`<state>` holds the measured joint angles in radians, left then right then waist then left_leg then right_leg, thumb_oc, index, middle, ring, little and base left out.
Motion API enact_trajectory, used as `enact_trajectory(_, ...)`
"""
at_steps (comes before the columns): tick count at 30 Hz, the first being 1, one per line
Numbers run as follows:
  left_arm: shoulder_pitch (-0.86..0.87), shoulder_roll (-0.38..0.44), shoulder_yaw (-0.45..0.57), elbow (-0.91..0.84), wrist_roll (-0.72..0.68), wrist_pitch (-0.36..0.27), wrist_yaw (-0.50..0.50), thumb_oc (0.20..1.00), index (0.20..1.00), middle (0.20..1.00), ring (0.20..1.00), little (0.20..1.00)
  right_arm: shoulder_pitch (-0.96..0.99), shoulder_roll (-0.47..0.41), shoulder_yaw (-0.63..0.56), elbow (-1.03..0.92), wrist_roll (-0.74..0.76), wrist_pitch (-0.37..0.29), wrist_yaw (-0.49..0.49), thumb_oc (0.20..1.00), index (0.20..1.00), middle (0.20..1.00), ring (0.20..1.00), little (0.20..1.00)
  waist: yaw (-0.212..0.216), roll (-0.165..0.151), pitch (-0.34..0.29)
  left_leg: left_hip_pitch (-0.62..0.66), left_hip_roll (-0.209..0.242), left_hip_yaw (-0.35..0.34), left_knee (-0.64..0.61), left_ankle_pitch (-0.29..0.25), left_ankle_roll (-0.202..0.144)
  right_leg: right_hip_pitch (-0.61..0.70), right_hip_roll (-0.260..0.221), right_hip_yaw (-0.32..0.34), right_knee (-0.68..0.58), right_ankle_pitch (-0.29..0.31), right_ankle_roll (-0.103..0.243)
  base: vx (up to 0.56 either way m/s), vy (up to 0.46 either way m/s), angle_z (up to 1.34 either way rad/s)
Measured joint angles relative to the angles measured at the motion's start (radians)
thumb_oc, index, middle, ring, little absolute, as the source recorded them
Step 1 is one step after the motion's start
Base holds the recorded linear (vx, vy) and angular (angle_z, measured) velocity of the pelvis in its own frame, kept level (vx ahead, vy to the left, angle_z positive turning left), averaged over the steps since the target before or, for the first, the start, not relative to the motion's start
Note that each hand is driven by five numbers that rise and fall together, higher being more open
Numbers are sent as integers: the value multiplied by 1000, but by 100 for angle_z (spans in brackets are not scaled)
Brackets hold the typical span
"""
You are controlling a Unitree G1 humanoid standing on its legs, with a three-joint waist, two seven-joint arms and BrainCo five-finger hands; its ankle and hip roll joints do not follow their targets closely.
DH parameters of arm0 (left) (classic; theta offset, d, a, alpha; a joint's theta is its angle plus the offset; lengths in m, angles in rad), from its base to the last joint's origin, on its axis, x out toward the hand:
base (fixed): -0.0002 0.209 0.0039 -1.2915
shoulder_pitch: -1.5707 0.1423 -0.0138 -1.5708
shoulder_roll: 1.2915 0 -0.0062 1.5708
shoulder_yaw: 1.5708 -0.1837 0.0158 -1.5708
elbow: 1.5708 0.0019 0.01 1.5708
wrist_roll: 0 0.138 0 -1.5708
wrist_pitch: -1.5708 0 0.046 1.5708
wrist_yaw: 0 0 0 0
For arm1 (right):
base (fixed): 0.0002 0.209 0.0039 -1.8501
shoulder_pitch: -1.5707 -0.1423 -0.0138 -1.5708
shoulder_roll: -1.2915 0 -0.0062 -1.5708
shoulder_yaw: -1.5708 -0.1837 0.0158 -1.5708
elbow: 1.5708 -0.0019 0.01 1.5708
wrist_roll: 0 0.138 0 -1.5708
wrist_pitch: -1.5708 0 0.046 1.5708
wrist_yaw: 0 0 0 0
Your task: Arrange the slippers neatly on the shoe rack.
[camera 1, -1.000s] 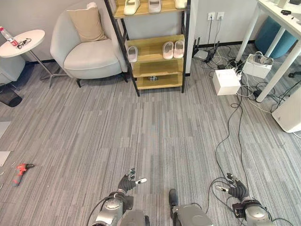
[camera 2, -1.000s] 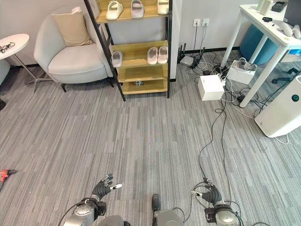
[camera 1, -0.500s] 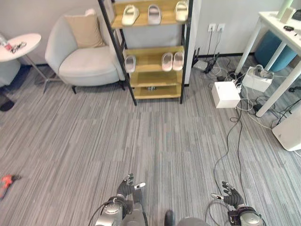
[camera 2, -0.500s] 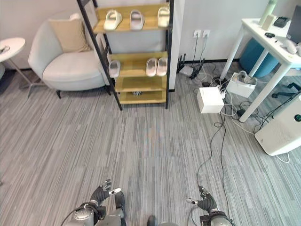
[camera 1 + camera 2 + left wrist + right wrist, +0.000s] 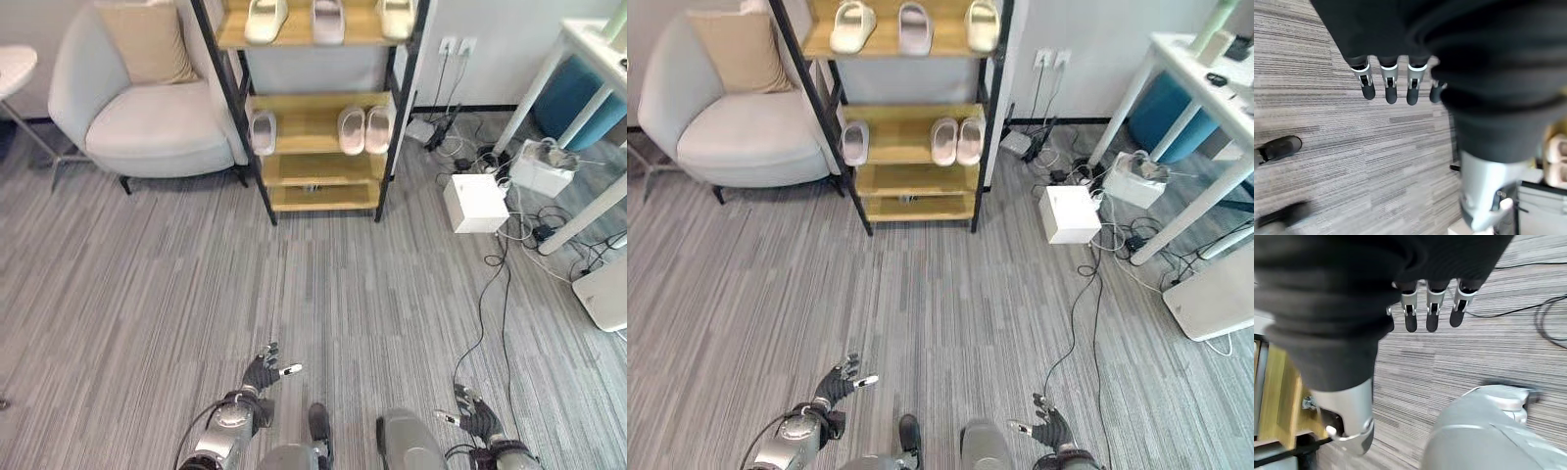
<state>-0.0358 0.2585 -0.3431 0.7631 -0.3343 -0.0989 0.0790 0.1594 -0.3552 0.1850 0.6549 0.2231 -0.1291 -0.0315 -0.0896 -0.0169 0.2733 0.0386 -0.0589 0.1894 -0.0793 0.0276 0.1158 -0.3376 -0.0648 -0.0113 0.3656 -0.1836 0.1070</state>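
Slippers point(image 5: 353, 128) on shoe rack point(image 5: 312, 168), armchair point(image 5: 147, 117) left.

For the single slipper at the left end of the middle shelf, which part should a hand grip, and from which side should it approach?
Probably the end of the single slipper nearest the shelf's open front edge, approached from the front of the shoe rack: it lies flat, lengthwise front to back, and a black post stands close on its left. Both the left hand and right hand are open, holding nothing.

Head stereo looks down at shared floor, shoe rack point(image 5: 318, 98) ahead.
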Motion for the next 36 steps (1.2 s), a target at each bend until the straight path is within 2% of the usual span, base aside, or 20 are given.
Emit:
enact_trajectory(1, -5, 8, 2, 0, 1, 1, -1, 1000, 1000, 1000, 1000, 1000, -1, 2, 0, -5, 13, -1, 0, 1000, 1000, 1000, 1000, 1000, -12, -11, 8, 13, 0, -12, 0, -9, -11, -13, 5, -17, -91, 56, -4, 349, -137, 20)
enact_trajectory(3, -14, 6, 3, -5, 1, -1, -1, 1000, 1000, 1000, 1000, 1000, 5, 4, -4, -1, 14, 5, -1, 1000, 1000, 1000, 1000, 1000, -25, -35, 14, 42, -2, -36, -8, -27, -34, 2, -5, -91, -263, 136, 32, 292, -134, 43)
enact_trajectory(5, -15, -6, -10, -2, 2, -3, -7, 1000, 1000, 1000, 1000, 1000, 26, 3, -18, 7, 14, 6, -1, 1000, 1000, 1000, 1000, 1000, -48, -47, 12, 80, 1, -89, -8, -54, -64, 33, -23, -103, -247, 189, 17, 337, -175, 63)
enact_trajectory(9, -5, -32, -9, -5, 1, -3, -12, 1000, 1000, 1000, 1000, 1000, 38, -12, -49, -4, 16, 2, 1, 1000, 1000, 1000, 1000, 1000, -55, 5, -10, 143, 95, -98, 11, -120, -106, 94, 58, -133, -248, 234, -7, 301, -202, 26)
enact_trajectory(12, -19, -33, -9, -4, 0, -10, -14, 1000, 1000, 1000, 1000, 1000, 25, -38, -49, -5, 38, -2, 1, 1000, 1000, 1000, 1000, 1000, -52, -16, -11, 91, 107, -97, 241, -96, -186, 187, 74, -123, -296, 257, -71, 162, -145, 22)
enact_trajectory(15, 2, -35, -5, -5, -3, -19, -13, 1000, 1000, 1000, 1000, 1000, 6, -46, -46, 5, 53, -6, 1, 1000, 1000, 1000, 1000, 1000, -24, -43, -5, -25, 99, -104, 504, -86, -231, 263, 68, -113, -373, 235, -87, 278, -147, -36)
enact_trajectory(16, 1, -52, -7, -4, -11, -22, -12, 1000, 1000, 1000, 1000, 1000, -3, -49, -45, 8, 54, -4, 0, 1000, 1000, 1000, 1000, 1000, 0, -25, -10, -74, 116, -93, 524, -84, -236, 257, 71, -123, -360, 208, -117, 266, -43, -62)
enact_trajectory(17, 4, -40, -7, -6, -13, -24, -10, 1000, 1000, 1000, 1000, 1000, 3, -50, -44, -5, 54, -4, 1, 1000, 1000, 1000, 1000, 1000, 5, -44, -6, -88, 113, -86, 512, -81, -247, 248, 60, -131, -348, 240, -101, 305, -10, -53)
enact_trajectory(18, 0, -41, -3, 6, -17, -20, -8, 1000, 1000, 1000, 1000, 1000, -7, -48, -43, 1, 54, -3, 2, 1000, 1000, 1000, 1000, 1000, 4, -46, 6, -99, 125, -86, 503, -77, -254, 269, 69, -135, -357, 275, -197, 326, 22, -25)
enact_trajectory(20, 0, -58, -4, 33, -17, -18, -8, 1000, 1000, 1000, 1000, 1000, -28, -29, -45, 36, 54, 1, -5, 1000, 1000, 1000, 1000, 1000, 9, -31, 9, -119, 136, -58, 314, -59, -227, 326, 83, -131, -430, 204, -102, 350, 55, -33)
enact_trajectory(21, -4, -64, -6, 28, -17, -21, -8, 1000, 1000, 1000, 1000, 1000, -23, -41, -40, 21, 52, 1, -3, 1000, 1000, 1000, 1000, 1000, 21, -21, 10, -135, 160, -65, 196, -23, -247, 295, 78, -110, -353, 224, -142, 372, 77, -22)
enact_trajectory(22, -9, -67, -6, 40, -17, -17, -9, 1000, 1000, 1000, 1000, 1000, -17, -45, -38, 23, 51, 3, -6, 1000, 1000, 1000, 1000, 1000, 12, -22, 22, -128, 173, -62, 152, 6, -258, 342, 87, -145, -383, 247, -206, 394, 80, -3)
enact_trajectory(23, -5, -69, -11, 42, -17, -11, -10, 1000, 1000, 1000, 1000, 1000, -13, -45, -39, 26, 51, 4, -12, 1000, 1000, 1000, 1000, 1000, 10, -10, 17, -139, 190, -62, 75, 48, -260, 389, 103, -152, -429, 232, -188, 371, 91, 25)
enact_trajectory(25, -15, -69, -9, 44, -16, -12, -6, 1000, 1000, 1000, 1000, 1000, 0, -45, -36, 31, 48, 3, -13, 1000, 1000, 1000, 1000, 1000, 17, -5, 2, -167, 196, -36, -8, 103, -250, 421, 116, -158, -430, 212, -186, 409, 118, 8)
enact_trajectory(28, -9, -67, -8, 44, -14, -11, -1, 1000, 1000, 1000, 1000, 1000, -10, -49, -24, 44, 32, 3, -15, 1000, 1000, 1000, 1000, 1000, 20, 5, -11, -191, 194, 13, -8, 125, -244, 455, 131, -153, -443, 214, -196, 450, 174, -14)
enact_trajectory(30, 4, -64, -5, 42, -11, -11, 0, 1000, 1000, 1000, 1000, 1000, -27, -45, -13, 50, 32, 5, -14, 1000, 1000, 1000, 1000, 1000, 25, 14, -27, -174, 173, 16, -8, 123, -232, 482, 141, -132, -445, 182, -160, 450, 203, -24)
enact_trajectory(31, 16, -63, -7, 43, -11, -11, -1, 1000, 1000, 1000, 1000, 1000, -26, -44, 1, 52, 31, 5, -12, 1000, 1000, 1000, 1000, 1000, 26, 8, -56, -174, 146, 13, -8, 142, -204, 482, 141, -125, -445, 187, -169, 400, 187, -25)
enact_trajectory(33, 23, -61, -6, 42, -11, -12, 0, 1000, 1000, 1000, 1000, 1000, -32, -38, 2, 49, 31, 5, -10, 1000, 1000, 1000, 1000, 1000, 27, 1, -72, -157, 83, 35, -3, 140, -170, 505, 124, -120, -445, 164, -138, 395, 204, -16)
enact_trajectory(34, 27, -62, -8, 42, -11, -11, 0, 1000, 1000, 1000, 1000, 1000, -29, -39, 2, 45, 31, 5, -10, 1000, 1000, 1000, 1000, 1000, 24, -8, -76, -155, 69, 43, -5, 142, -136, 507, 124, -118, -442, 164, -138, 321, 195, -9)
enact_trajectory(36, 37, -63, -9, 42, -11, -11, -1, 1000, 1000, 1000, 1000, 1000, -13, -39, 3, 44, 30, 5, -9, 1000, 1000, 1000, 1000, 1000, 28, 16, -98, -139, 42, 50, 27, 132, -41, 509, 136, -95, -377, 120, -101, 268, 208, -15)
